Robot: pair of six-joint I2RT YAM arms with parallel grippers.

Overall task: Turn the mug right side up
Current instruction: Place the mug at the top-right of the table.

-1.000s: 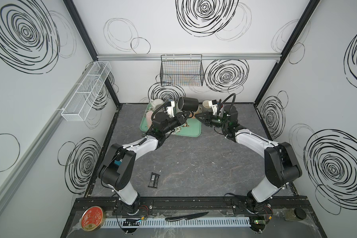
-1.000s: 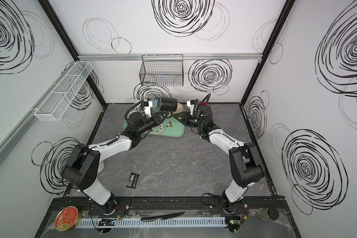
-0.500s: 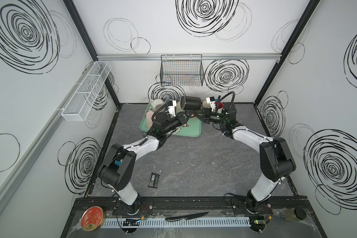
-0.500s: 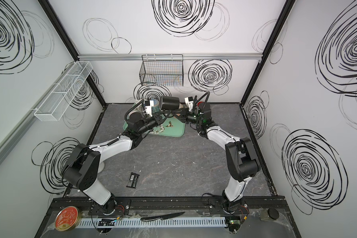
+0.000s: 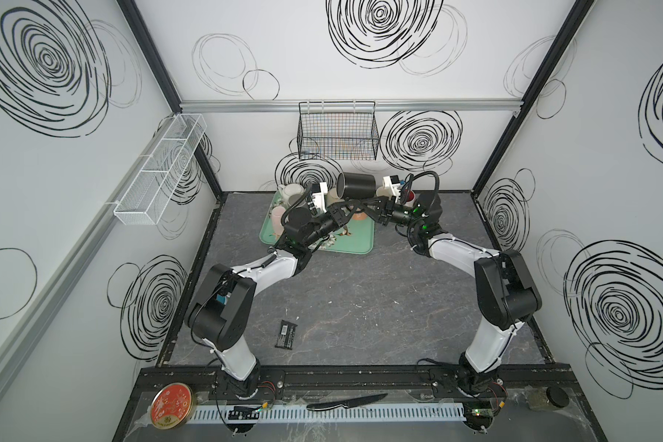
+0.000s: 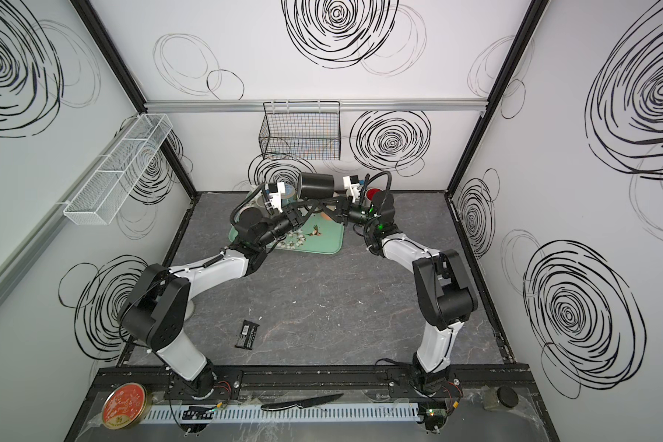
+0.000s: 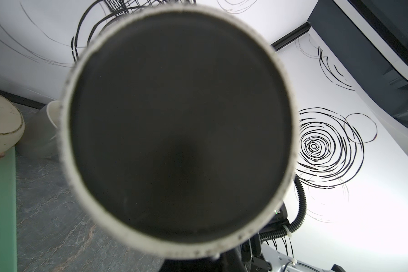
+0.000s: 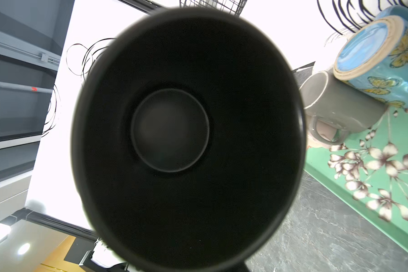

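The black mug [image 5: 356, 185] [image 6: 316, 185] hangs on its side in the air above the back of the green tray [image 5: 360, 245]. Its pale-rimmed base [image 7: 179, 127] faces the left wrist camera. Its dark open mouth [image 8: 186, 141] fills the right wrist view. My left gripper [image 5: 346, 207] [image 6: 306, 207] reaches up under the mug from the left and is shut on it. My right gripper [image 5: 367, 205] [image 6: 328, 208] reaches under the mouth end from the right. The mug hides the jaws in both wrist views.
Several other mugs crowd the tray's back, among them a blue butterfly mug [image 8: 382, 63], a grey mug [image 8: 339, 106] and white ones [image 5: 291, 191]. A red cup [image 5: 408, 197] stands behind the right wrist. A wire basket [image 5: 337, 134] hangs on the back wall. A black packet [image 5: 286, 334] lies on the floor.
My right gripper has shifted only slightly, staying beside the mug's mouth end. The left gripper has kept the mug aloft in nearly the same spot.
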